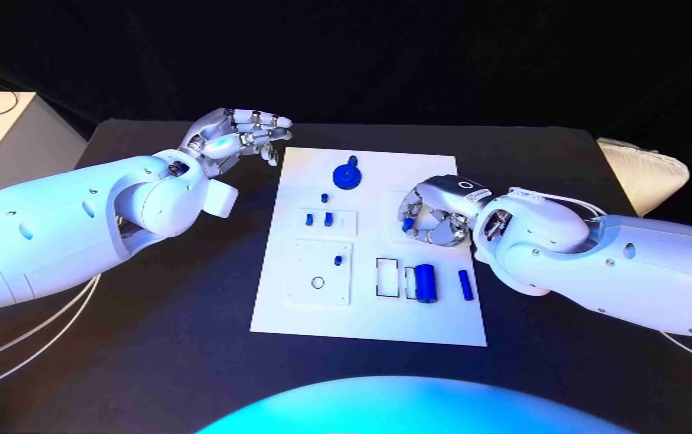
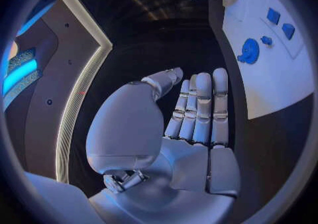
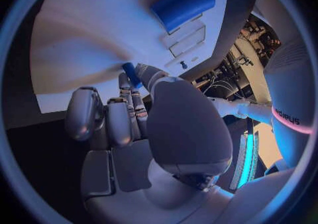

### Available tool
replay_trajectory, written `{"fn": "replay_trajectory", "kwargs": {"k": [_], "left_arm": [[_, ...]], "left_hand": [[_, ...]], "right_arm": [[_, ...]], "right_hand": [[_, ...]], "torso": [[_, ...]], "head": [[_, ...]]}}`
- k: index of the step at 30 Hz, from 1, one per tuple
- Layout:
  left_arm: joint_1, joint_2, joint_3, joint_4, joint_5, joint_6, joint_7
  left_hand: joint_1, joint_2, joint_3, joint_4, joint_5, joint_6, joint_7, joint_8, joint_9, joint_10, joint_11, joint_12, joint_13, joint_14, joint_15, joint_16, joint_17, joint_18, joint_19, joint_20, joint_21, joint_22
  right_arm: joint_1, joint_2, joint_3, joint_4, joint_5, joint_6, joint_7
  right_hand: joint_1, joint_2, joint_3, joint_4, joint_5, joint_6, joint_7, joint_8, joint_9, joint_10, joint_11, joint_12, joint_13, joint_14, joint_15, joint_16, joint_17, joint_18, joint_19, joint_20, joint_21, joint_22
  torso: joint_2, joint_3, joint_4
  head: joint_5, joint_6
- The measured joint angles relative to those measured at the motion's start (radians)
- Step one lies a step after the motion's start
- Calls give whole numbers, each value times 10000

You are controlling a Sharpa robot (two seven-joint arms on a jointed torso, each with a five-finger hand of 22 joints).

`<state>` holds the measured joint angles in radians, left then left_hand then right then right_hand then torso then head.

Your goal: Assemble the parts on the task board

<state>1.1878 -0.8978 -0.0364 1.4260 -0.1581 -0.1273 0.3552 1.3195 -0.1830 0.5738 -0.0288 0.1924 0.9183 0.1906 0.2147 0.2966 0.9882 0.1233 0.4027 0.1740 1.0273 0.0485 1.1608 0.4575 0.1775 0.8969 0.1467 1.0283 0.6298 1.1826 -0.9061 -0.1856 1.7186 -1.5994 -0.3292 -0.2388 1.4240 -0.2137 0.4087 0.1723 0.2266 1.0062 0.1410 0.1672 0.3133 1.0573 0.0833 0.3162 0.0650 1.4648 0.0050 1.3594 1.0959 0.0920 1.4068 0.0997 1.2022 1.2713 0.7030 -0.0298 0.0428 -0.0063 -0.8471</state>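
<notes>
From the head camera I see my right hand (image 1: 434, 216) over the task board (image 1: 378, 314), pinching a small blue part (image 1: 408, 225); seating it looks next. Left wrist: my left hand (image 2: 188, 128) idles off-board, fingers straight, together, holding nothing. Right wrist: fingertips clamp that part near the blue cylinder (image 3: 183, 3), with bare board around.

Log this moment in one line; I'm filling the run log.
left hand: open, off board | right hand: pinching small blue part | task board
</notes>
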Motion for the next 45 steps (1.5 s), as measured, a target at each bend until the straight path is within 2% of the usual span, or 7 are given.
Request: {"fn": "replay_trajectory", "kwargs": {"k": [12, 15, 19, 23, 30, 39, 45], "left_arm": [[-1, -12, 0, -2, 1, 2, -47], [-1, -15, 0, -2, 1, 5, -58], [-2, -21, 0, -1, 1, 8, -75], [-2, -28, 0, 0, 1, 12, -89], [-2, -36, 0, 0, 2, 22, -114], [-3, -30, 0, -11, 2, 41, -141], [-4, -9, 0, -47, 2, 51, -149]], "left_hand": [[0, 0, 0, 0, 0, 0, 0, 0, 0, 0, 0, 0, 0, 0, 0, 0, 0, 0, 0, 0, 0, 0], [33, 33, 0, 0, 0, 0, 0, 31, 0, 0, 0, 39, 0, 0, 0, -33, 1, 0, 0, 0, -41, -6], [40, 40, 0, 0, 0, 0, 0, 37, 0, 0, 0, 48, 0, 0, 0, -38, 1, 0, 0, 0, -47, -15], [40, 40, 1, 0, 0, 0, 0, 37, 0, 0, 0, 48, 0, 0, 0, -38, 1, 0, 0, 0, -47, -15], [40, 40, 1, 0, 0, 0, 0, 37, 0, 0, 0, 48, 0, 0, 0, -38, 1, 1, 0, 0, -46, -14], [40, 40, 1, 0, 0, 0, 0, 36, 1, 0, 0, 47, 0, 0, 0, -38, 2, 0, 0, 0, -43, -14], [40, 40, 1, 0, 0, 0, 0, 36, 1, 0, 0, 47, 0, 0, 0, -38, 2, 0, 0, 0, -43, -14]], "right_arm": [[-9, 31, -4, 64, 22, -456, -77], [-8, 35, 2, 82, 23, -516, -89], [-3, 37, 6, 96, 11, -546, -114], [-9, 49, 0, 112, -68, -523, -167], [-17, 57, -1, 166, -305, -487, -319], [-7, -126, 21, 483, -491, -767, -415], [179, -336, 127, 865, -446, -1146, -386]], "right_hand": [[0, -76, 476, 83, -2, 354, -34, 149, 65, 412, -54, -116, 9, 37, -36, 39, 41, 0, 78, -12, 161, 173], [4, -72, 847, 9, -334, 626, -97, 302, 155, 694, -102, -156, 8, 17, -127, 98, 72, 1, 171, -104, 318, 297], [178, 50, 1331, -312, -477, 935, -187, 502, 270, 902, 36, -251, 14, 17, -268, 137, 144, 1, 257, -191, 495, 368], [246, 30, 1900, -755, -788, 1069, -250, 793, 580, 1077, 213, -365, 13, -13, -309, 137, 173, -157, 313, -246, 660, 368], [136, 140, 2472, -1175, -1591, 1057, -239, 919, 870, 1162, 304, -593, 12, 18, -339, 176, 199, -156, 347, -281, 729, 368], [54, 221, 2486, -1188, -1635, 1051, -235, 919, 919, 1163, 307, -658, 12, 18, -338, 215, 261, -156, 347, -281, 853, 367], [54, 222, 2486, -1189, -1651, 1050, -236, 918, 919, 1164, 307, -698, 12, 18, -338, 214, 293, -156, 381, -315, 892, 366]], "torso": [[-4, -7, -4], [-4, -9, -3], [-4, -12, -3], [-5, -12, -3], [-9, -12, -2], [-10, -12, -5], [-15, -12, -5]], "head": [[-1, -5], [-1, -5], [3, -20], [6, -41], [7, -61], [7, -76], [18, -76]]}}
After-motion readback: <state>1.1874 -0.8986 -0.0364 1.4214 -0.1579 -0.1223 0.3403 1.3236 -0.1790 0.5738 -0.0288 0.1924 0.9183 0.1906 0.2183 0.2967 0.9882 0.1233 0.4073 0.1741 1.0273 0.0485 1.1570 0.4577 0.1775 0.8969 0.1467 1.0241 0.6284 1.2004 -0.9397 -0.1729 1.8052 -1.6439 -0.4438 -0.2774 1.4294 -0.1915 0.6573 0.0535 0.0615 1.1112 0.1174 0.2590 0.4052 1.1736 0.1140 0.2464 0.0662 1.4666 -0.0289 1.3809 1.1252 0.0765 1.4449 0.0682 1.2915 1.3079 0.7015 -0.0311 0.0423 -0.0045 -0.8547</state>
